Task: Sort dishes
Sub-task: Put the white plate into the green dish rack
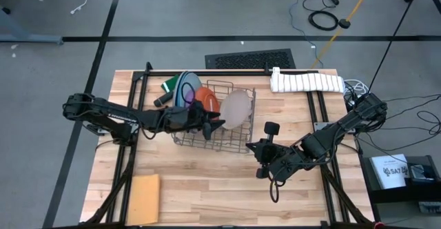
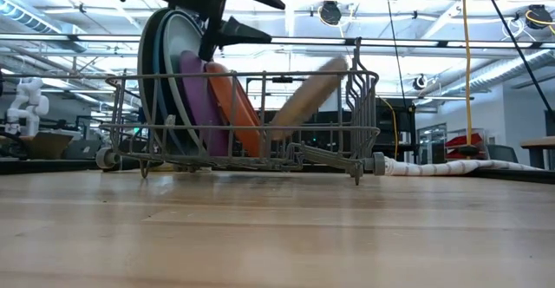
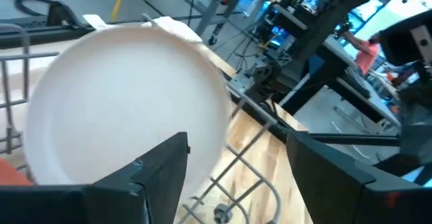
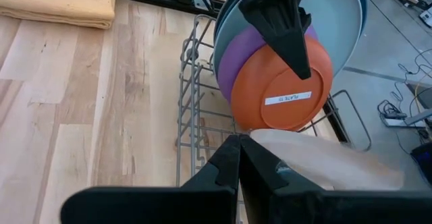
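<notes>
Even, bright overhead light; ceiling lamps (image 2: pixel 329 12) glare in low view. Soft shadows under arms on table (image 1: pixel 207 181). Left wrist view blurred and washed out, light plate (image 3: pixel 121 96) overexposed. Leaning plate (image 2: pixel 303 97) smeared.

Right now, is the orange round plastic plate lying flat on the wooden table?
No, the orange round plastic plate stands on edge inside the wire rack, against the purple plate.

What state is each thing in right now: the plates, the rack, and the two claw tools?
Large plates: upright in the rack.
Purple plate: upright in the rack.
Orange plate: upright in the rack.
Light grey plate: leaning, tilted.
Wire rack: upright on the table.
Left tool: open, over the rack.
Right tool: shut, empty, beside the rack.
</notes>
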### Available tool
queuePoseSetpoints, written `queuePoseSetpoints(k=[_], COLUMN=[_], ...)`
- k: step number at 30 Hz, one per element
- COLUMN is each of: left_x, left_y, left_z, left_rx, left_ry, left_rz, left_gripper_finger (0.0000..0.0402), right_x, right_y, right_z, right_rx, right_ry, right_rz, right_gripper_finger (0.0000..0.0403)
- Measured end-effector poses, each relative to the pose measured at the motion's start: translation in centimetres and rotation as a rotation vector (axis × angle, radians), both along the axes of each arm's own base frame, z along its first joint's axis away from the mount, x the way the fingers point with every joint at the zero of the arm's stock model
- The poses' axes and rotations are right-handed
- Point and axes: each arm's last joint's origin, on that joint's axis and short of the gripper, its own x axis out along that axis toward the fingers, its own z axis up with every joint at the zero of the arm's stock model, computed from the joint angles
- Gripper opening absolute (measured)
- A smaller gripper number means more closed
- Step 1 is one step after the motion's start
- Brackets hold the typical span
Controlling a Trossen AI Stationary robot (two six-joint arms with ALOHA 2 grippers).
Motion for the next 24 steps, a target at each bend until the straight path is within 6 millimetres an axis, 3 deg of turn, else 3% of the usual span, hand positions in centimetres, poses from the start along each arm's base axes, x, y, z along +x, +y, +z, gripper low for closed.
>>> queuePoseSetpoints(k=[7,14,20,24], left_x=[0.1,-0.3,-2.0,-3.5], left_y=[0.0,-0.8,-1.5,-1.7], left_z=[0.3,3.4,6.2,7.7], left_rx=[-0.002,0.050,0.140,0.182], left_ry=[-0.031,-0.213,-0.299,-0.346], left_rz=[0.001,-0.129,-0.172,-0.184], left_gripper_finger=[0.0253,0.0253,0.0253,0.0253], right_x=[0.1,1.2,1.2,1.3], right_y=[-0.1,-1.3,-5.7,-8.8], right_z=[-0.1,-0.9,0.0,0.3], right_rx=[0.006,-0.055,-0.035,0.025], right_ry=[-0.001,0.073,0.184,0.307], right_rz=[-0.011,0.003,-0.198,-0.236], right_gripper_finger=[0.0000,0.0027,0.0096,0.0103])
